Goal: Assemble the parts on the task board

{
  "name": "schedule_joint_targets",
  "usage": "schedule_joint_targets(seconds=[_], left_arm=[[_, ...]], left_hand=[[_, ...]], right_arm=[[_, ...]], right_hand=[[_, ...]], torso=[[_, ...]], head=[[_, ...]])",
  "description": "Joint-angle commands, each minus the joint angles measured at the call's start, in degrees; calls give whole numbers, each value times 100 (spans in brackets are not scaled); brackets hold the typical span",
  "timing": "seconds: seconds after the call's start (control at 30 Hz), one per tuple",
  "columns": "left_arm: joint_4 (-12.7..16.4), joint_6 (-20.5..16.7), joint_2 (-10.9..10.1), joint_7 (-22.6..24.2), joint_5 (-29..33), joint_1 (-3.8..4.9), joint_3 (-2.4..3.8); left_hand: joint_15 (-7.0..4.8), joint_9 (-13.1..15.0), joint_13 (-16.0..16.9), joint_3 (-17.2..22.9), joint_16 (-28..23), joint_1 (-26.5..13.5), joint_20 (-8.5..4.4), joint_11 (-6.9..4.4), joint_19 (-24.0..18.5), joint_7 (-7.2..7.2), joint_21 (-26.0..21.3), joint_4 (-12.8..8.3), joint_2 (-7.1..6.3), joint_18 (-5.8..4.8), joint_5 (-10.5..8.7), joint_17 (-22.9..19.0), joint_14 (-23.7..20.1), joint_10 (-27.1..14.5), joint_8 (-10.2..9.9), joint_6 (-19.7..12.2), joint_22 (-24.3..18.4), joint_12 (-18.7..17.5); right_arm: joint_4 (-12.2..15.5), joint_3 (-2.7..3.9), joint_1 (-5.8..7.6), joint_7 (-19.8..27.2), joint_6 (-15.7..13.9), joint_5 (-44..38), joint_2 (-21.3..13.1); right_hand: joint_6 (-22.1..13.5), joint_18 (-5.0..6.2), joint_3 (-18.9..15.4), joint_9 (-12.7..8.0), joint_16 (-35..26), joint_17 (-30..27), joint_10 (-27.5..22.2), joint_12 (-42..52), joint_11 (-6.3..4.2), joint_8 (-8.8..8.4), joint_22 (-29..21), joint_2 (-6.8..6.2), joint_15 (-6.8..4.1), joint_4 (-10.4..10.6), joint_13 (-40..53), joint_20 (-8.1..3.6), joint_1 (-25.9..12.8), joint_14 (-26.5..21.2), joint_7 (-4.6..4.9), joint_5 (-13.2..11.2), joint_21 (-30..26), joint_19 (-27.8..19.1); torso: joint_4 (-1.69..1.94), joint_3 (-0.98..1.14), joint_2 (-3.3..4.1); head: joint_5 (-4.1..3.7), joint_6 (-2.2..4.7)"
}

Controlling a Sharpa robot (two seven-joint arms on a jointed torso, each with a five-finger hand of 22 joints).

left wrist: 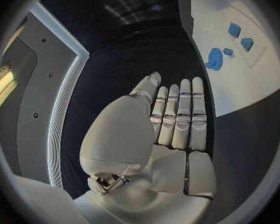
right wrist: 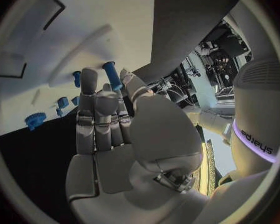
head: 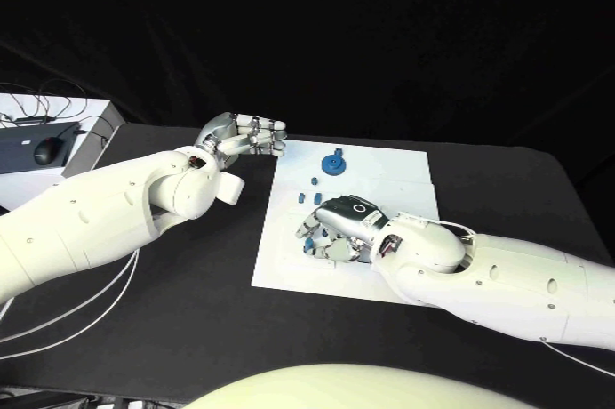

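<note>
A blue peg point(right wrist: 110, 73) stands between the open fingers point(right wrist: 89, 92) of the right hand point(head: 336, 227), low over the white task board point(head: 385, 173) in the middle of the black table point(head: 167, 311). A blue gear point(head: 333, 165) and small blue parts point(head: 307, 196) lie beyond on the board. The left hand point(head: 243, 135) hovers at the board's far left corner, fingers straight and together, empty.

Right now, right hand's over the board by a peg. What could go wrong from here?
1. The right hand pinches the blue peg only near one end, so it could tilt or slip before insertion.
2. That hand sits low over the task board, beside small loose parts; a sweep might knock them.
3. The left hand hovers at the board's far corner near the blue gear; the arms could crowd each other if both move in.
</note>
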Motion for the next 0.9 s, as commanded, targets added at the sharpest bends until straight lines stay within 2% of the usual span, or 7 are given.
schedule_joint_targets(seconds=[0.03,0.37,0.57,0.77,0.83,0.87,0.9], left_arm=[[11,48,3,29,24,1,4],[3,55,6,32,24,0,4],[-4,63,5,62,40,-3,4],[-11,89,4,128,76,-25,4],[-9,92,-2,146,91,-47,4],[-8,95,-5,155,100,-58,4],[-4,98,-8,166,111,-72,4]], left_hand=[[-17,-1,-8,13,-5,40,5,-8,-10,31,1,42,1,-80,16,4,-32,-3,-28,21,19,-22],[-17,-1,-8,13,-5,40,5,-8,-10,31,1,42,1,-80,16,4,-32,-3,-28,21,19,-22],[-17,-2,-8,8,-4,33,6,-7,-10,30,0,47,-3,-80,17,4,-31,-6,-30,16,18,-22],[-33,-1,-10,22,0,38,1,-51,2,3,6,62,1,-77,17,12,-8,129,-29,9,20,-29],[-37,-1,-10,28,2,42,-1,-56,6,3,9,63,2,-75,19,14,0,142,-29,6,22,-30],[-38,-1,-11,31,0,41,-2,-58,7,0,10,67,0,-75,18,15,1,152,-29,8,23,-32],[-39,-1,-10,37,-1,43,-3,-64,8,-3,12,71,1,-75,17,16,4,169,-28,13,26,-32]], right_arm=[[46,1,-11,108,-216,27,-43],[333,36,-16,501,-904,834,-488],[493,112,132,960,-1053,2725,-1039],[509,135,361,745,-484,3932,-1645],[515,137,413,451,-124,4129,-1837],[520,138,434,286,56,4194,-1925],[534,138,456,5,350,4248,-2038]], right_hand=[[-4,41,-98,-4,34,-14,-159,6,22,-18,-7,-12,60,-1,-7,36,75,-14,2,14,-52,18],[-206,85,-558,0,21,-75,-448,70,75,-7,-85,-103,95,248,-17,84,112,-30,-2,215,-176,82],[-190,32,-579,12,-39,-130,438,381,-95,3,-100,124,-9,318,30,34,50,-24,273,467,-216,61],[140,-168,-796,87,-102,-180,1531,1486,-535,197,-113,194,-314,392,799,-200,-200,60,7,530,-217,116],[342,-346,-1046,261,-10,-131,1150,2854,-685,404,-106,304,-459,537,2179,-373,-554,131,-80,505,-185,210],[357,-408,-1052,366,-5,-115,825,3313,-653,481,-109,409,-376,545,2718,-406,-567,87,-130,460,-196,195],[344,-428,-1126,588,137,7,572,3961,-704,629,-90,504,-416,634,3477,-443,-748,104,-210,485,-165,256]], torso=[[3,3,2],[0,3,-3],[-27,3,-20],[-67,12,-55],[-80,18,-67],[-88,22,-72],[-95,29,-81]], head=[[-5,2],[-55,42],[-125,95],[-255,130],[-314,142],[-328,147],[-351,154]])
